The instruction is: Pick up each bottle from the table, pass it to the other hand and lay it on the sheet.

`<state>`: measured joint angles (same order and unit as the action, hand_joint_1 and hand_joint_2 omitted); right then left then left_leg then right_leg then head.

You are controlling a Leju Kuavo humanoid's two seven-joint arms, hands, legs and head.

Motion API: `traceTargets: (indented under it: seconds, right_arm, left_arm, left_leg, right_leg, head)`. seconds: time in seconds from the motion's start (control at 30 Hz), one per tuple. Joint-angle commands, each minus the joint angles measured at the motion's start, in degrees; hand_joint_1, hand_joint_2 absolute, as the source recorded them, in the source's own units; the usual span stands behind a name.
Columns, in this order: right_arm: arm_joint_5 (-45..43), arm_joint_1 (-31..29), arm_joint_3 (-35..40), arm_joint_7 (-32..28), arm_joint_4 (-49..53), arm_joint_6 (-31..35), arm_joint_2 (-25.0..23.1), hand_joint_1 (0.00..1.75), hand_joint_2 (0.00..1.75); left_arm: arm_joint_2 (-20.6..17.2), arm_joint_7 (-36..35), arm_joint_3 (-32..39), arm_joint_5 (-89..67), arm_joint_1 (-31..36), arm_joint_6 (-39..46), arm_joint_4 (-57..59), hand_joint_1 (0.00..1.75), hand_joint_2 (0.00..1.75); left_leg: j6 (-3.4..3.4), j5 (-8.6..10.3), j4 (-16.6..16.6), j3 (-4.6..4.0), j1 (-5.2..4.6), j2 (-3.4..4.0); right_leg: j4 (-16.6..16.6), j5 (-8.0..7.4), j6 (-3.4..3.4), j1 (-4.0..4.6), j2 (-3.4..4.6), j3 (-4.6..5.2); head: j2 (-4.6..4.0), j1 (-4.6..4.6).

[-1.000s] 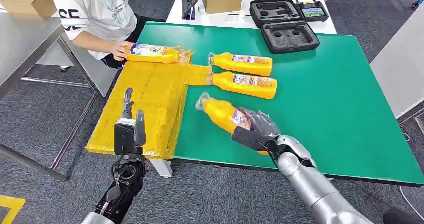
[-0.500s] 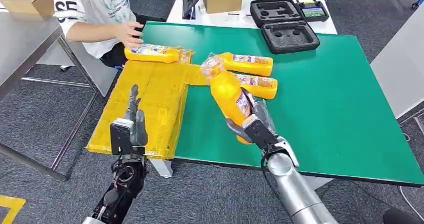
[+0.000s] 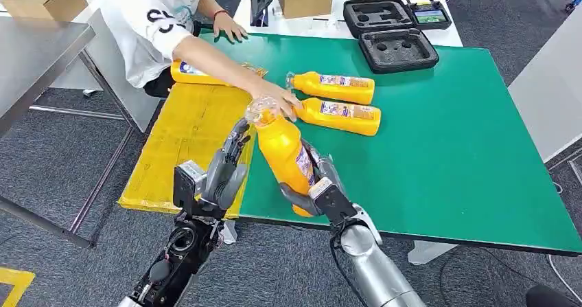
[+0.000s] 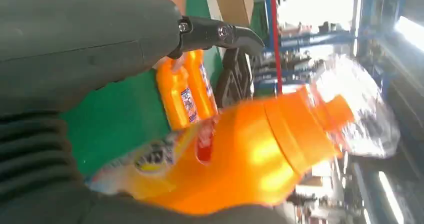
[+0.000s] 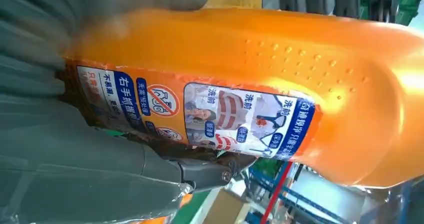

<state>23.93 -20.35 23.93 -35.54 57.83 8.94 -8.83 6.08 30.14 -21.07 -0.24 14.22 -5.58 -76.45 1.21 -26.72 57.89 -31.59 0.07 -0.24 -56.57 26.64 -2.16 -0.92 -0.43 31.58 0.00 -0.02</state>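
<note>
While the right hand (image 3: 317, 187) grips a bottle (image 3: 283, 150) lifted over the tabletop's (image 3: 446, 149) front edge, cap tilted up, the left hand (image 3: 223, 173) hovers beside it, fingers spread and empty, over the sheet's (image 3: 185, 142) front corner.

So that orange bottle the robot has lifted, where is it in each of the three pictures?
Head view: the lifted bottle stands tilted at centre, gripped low by the right robot hand.
Left wrist view: it fills the lower right, cap wrapped in clear plastic.
Right wrist view: its labelled body spans the picture.
Shared landmark: the green table, also in the left wrist view.
</note>
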Motion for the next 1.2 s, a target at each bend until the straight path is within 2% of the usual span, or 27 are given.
traceTargets:
  seconds: [0.03, 0.43, 0.83, 1.2]
  right_arm:
    - [-0.2, -4.1, 1.2, -0.2, -6.9, -1.2, -1.8, 1.75, 1.75]
    - [1.5, -6.6, 3.1, -0.2, -11.2, -3.6, -3.6, 1.75, 1.75]
    - [5.8, -8.3, 10.3, -0.6, -19.6, -7.3, -5.7, 1.75, 1.75]
    - [7.4, -10.6, 12.7, -1.4, -24.4, -8.4, -6.0, 1.75, 1.75]
  left_arm:
    - [-2.4, -0.8, -2.3, 0.0, 3.6, -2.2, 5.9, 0.0, 1.75]
    - [-1.5, -0.8, -2.5, -1.1, 4.5, -3.8, 9.3, 0.0, 1.75]
    - [-0.6, -0.4, 0.5, 2.1, 4.9, -6.0, 10.0, 0.0, 1.75]
    - [-1.5, -1.1, 3.3, 9.9, 3.6, -12.5, 9.1, 0.0, 1.75]
  left_leg:
    - [-0.04, 0.02, 0.0, 0.04, 0.01, 0.07]
    - [-0.05, 0.02, 0.0, 0.0, 0.03, 0.06]
    - [-0.05, 0.03, 0.0, -0.01, 0.03, 0.07]
    - [-0.07, 0.02, 0.0, -0.04, 0.08, 0.02]
  right_leg:
    - [0.0, -0.11, 0.17, 0.01, 0.07, -0.01]
    - [0.0, -0.11, 0.18, 0.04, 0.05, 0.03]
    - [0.0, -0.1, 0.18, 0.06, 0.07, 0.06]
    - [0.0, -0.1, 0.21, 0.11, 0.02, 0.05]
  head:
    - [0.0, 0.0]
    - [0.0, 0.02]
    - [0.0, 0.02]
    - [0.0, 0.02]
